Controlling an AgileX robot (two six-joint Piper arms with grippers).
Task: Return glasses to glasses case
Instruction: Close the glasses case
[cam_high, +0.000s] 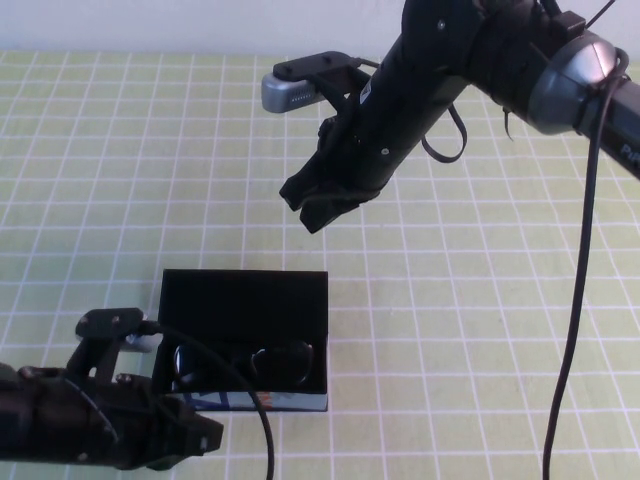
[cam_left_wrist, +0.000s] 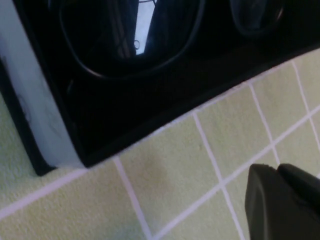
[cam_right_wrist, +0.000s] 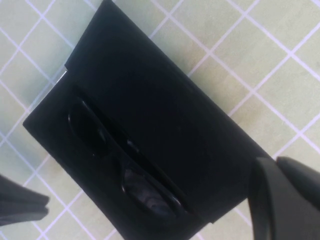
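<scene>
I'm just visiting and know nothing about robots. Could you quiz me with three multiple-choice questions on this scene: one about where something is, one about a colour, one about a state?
1. Where are the glasses?
A. On the bare table
B. Inside the glasses case
C. Held by an end effector

2. What colour is the tablecloth?
A. Light green with white grid lines
B. Plain blue
C. Red and white stripes

3. What state is the case in?
A. Shut
B. Open, lid raised
C. Lying upside down

Answers:
1. B: the high view shows the black frames lying in the case's lower half.
2. A: green squares with white lines cover the whole table.
3. B: the lid stands up behind the tray, lining showing.

The left end effector sits low by the case's near left corner; the right end effector hangs above and beyond the case, holding nothing.
</scene>
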